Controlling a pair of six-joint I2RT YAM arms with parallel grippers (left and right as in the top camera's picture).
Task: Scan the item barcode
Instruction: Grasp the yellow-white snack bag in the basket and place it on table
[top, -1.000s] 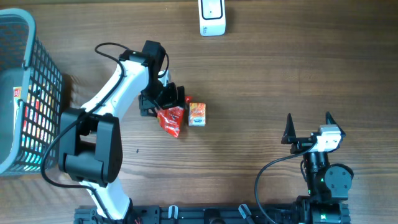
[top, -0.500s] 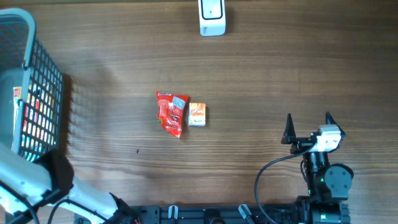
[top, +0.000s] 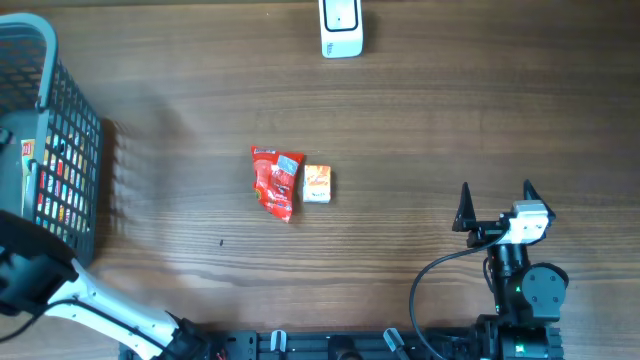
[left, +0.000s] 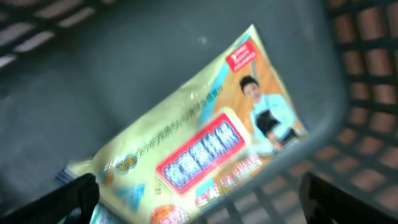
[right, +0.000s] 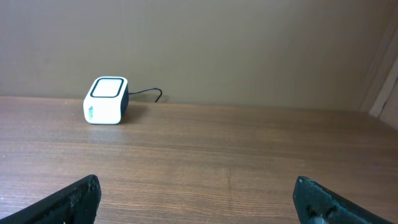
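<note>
Overhead, nearest my side, the right claw (top: 496, 200) sits at the lower right of the brown wood-grain worktop (top: 450, 120). Its two dark fingers are spread wide with nothing between them. At the lower left the left arm (top: 100, 305) runs off toward the grey mesh basket (top: 70, 150) at the worktop's left edge; I cannot pick out its claw from above. Farther in, about mid-worktop, a red crinkled foil packet (top: 275, 182) lies flat with a small orange carton (top: 317, 184) just beside it on the right. I cannot tell whether the two touch. Both are well apart from the right claw. At the far edge stands the white box-shaped scanner (top: 341, 28).

From the left wrist, the left claw (left: 199, 202) is wide too, its fingertips (left: 74, 199) dark in the lower corners, hanging over the inside of the basket. Beyond them a yellow snack packet (left: 205, 130) printed with a person in an apron lies tilted on the basket's grey floor. This picture is blurred.

From the right wrist, bare wood stretches away from the spread fingers to the scanner at far left, with a black cable (right: 146, 93) trailing from its back. Behind it rises a plain beige wall (right: 249, 43).
</note>
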